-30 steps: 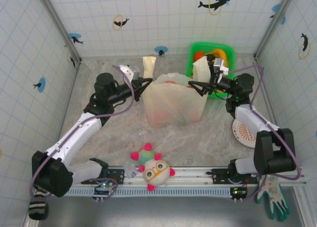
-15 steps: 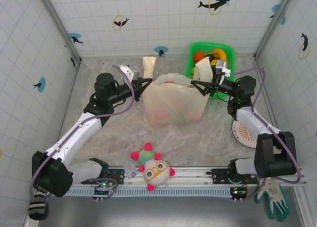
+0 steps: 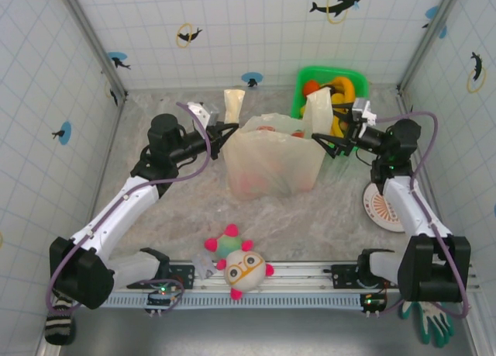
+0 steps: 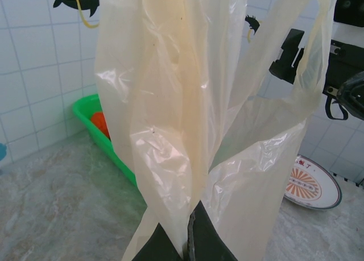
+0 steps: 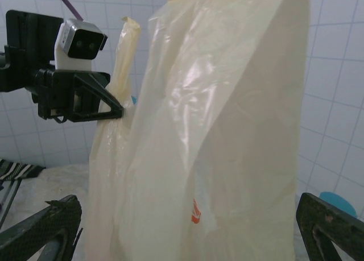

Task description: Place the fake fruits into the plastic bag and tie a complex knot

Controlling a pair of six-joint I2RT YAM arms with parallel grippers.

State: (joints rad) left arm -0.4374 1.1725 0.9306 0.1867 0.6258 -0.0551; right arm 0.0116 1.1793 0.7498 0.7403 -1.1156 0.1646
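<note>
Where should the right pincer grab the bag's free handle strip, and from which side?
I'd take the free handle strip low down, just above the plastic bag's mouth, coming in level from the bag's right. The strip stands upright and thin there, and the open right pincer faces it. The left pincer pinches the other strip.

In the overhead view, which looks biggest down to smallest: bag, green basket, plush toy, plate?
1. bag
2. green basket, partly hidden
3. plush toy
4. plate, partly covered
</note>
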